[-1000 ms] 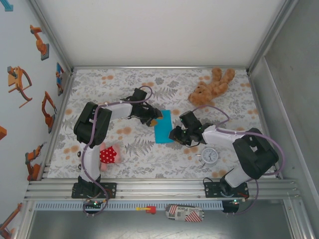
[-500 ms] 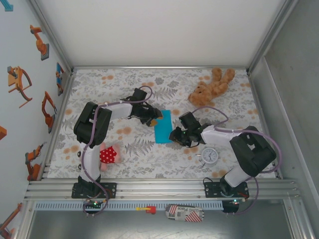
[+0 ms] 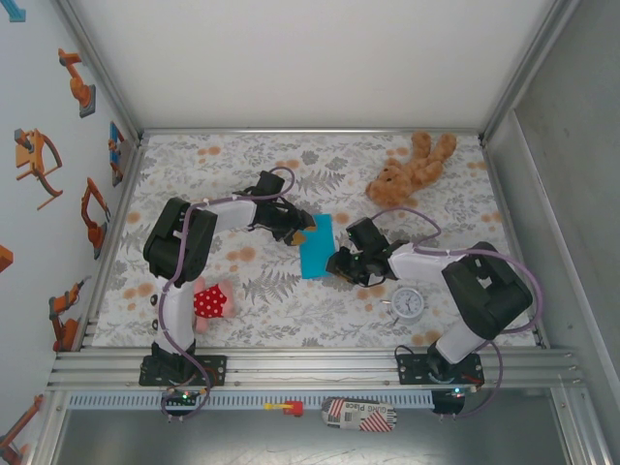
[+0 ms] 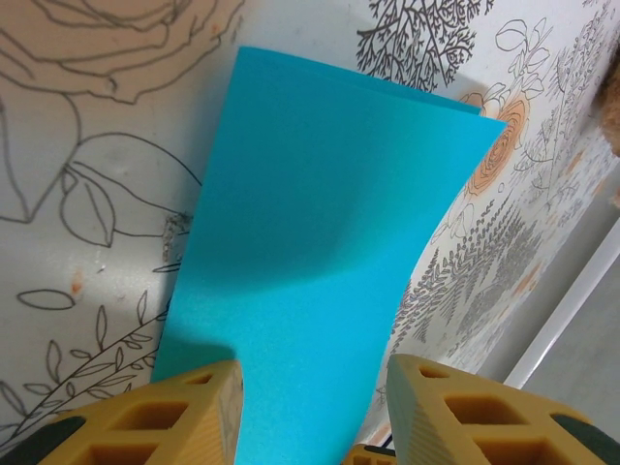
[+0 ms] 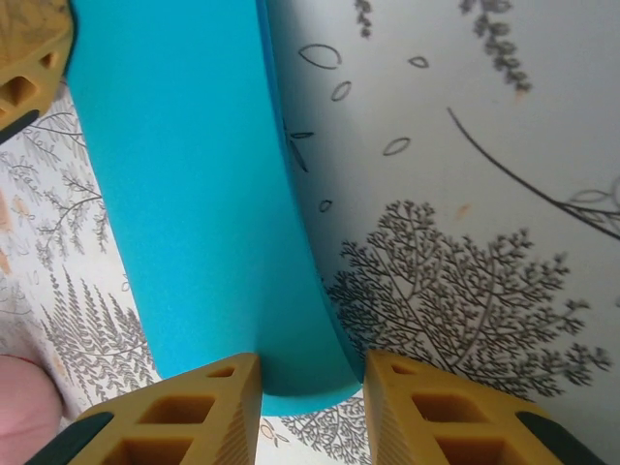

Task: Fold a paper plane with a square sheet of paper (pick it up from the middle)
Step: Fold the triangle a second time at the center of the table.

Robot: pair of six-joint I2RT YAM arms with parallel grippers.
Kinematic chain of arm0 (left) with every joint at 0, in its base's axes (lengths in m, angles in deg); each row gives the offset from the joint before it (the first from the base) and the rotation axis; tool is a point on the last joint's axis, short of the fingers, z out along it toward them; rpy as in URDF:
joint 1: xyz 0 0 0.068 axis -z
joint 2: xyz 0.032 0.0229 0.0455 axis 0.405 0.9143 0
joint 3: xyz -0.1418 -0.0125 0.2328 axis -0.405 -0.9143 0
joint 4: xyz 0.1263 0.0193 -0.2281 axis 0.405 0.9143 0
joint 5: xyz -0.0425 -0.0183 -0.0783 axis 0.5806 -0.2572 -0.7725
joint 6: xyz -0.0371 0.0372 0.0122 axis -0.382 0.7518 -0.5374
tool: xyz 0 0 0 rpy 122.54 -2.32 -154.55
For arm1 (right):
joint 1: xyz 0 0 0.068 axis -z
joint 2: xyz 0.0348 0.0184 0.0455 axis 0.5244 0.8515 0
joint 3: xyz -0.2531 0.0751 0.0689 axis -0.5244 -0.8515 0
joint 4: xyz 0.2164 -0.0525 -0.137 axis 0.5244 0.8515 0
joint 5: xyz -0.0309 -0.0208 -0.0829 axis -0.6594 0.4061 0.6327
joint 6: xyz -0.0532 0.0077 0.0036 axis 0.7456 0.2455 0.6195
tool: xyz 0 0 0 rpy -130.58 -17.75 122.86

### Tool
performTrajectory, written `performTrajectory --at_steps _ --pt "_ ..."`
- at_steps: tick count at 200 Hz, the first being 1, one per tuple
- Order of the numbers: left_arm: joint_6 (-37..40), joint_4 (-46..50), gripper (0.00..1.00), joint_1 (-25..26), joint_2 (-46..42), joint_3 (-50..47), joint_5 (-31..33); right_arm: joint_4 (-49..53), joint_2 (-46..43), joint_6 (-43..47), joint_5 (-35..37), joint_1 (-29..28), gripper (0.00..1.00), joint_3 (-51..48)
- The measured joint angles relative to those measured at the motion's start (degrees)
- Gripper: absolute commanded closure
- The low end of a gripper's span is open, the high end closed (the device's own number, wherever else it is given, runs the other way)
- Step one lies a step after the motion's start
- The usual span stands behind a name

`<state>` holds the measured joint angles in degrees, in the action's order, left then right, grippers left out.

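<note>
White walls stand around my work box, and the tabletop (image 3: 242, 184) has a cloth with grey leaves and orange flowers on it. I look down from above and see the blue sheet of paper (image 3: 317, 246) lying near the middle of the tabletop, between my two arms. From up there it looks like a tall box shape, longer than it is wide.

My left tool (image 3: 299, 233) sits at the top left corner of the paper. In the left wrist view its two yellow fingers (image 4: 194, 418) stand apart. The paper runs between them and slips under the left one. The paper bends up a little there, and it has a dark shadow across it.

My right tool (image 3: 338, 263) sits at the bottom right corner of the paper. In the right wrist view its yellow fingers (image 5: 170, 412) also stand apart, with the curved end of the paper between them. The paper's long edge curls up off the cloth. I cannot tell if either tool is pushing down on the paper.

A brown teddy bear (image 3: 407, 172) lies at the far right, well apart from the paper. A small round white clock (image 3: 407, 303) lies just beside my right arm. A red thing with white spots (image 3: 210, 302) lies by my left arm.
</note>
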<state>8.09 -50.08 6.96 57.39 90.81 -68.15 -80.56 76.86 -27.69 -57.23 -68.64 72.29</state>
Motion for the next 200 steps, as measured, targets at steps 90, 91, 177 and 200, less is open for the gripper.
performTrajectory --at_steps 90,91,177,200 --pt "-0.04 0.02 0.56 -0.15 0.15 0.04 -0.52 -2.32 -0.44 0.0 0.04 0.0 0.67 -0.22" --pt "-0.02 0.02 0.56 -0.15 0.15 0.04 -0.52 -2.32 -0.46 0.0 0.07 0.0 0.67 -0.24" --pt "-0.02 0.09 0.56 -0.2 0.22 0.09 -0.59 -2.93 -3.56 -0.31 0.2 0.0 0.68 -2.29" --pt "-0.02 0.09 0.56 -0.2 0.22 0.09 -0.59 -3.48 -3.56 -0.9 0.17 0.0 0.68 -2.62"
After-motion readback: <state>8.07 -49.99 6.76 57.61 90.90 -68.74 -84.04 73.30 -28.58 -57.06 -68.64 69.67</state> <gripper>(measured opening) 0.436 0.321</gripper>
